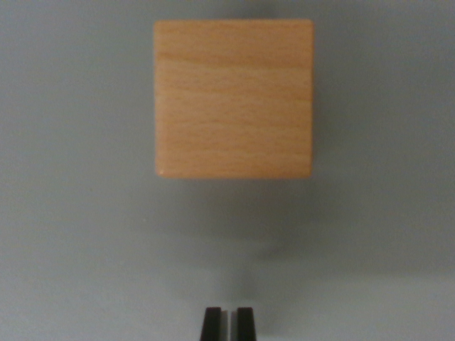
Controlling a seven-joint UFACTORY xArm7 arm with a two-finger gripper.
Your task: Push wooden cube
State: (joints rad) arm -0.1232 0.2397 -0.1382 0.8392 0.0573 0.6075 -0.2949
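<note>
A plain, matte grey tabletop (pixel 78 234) fills the whole wrist view, with nothing of the room beyond it showing; its tone is even, a little lighter toward the lower edge. The wooden cube (pixel 233 98) rests on this surface in the upper middle of the view, its light, horizontally grained top face turned squarely to the camera and its edges lined up with the frame. A soft shadow spreads on the tabletop below the cube and along its side toward the wrist view's right. At the bottom edge, the end effector (pixel 228 325) shows as two dark fingertips clenched nearly together, only a thin slit between them, gripping nothing, well apart from the cube.
</note>
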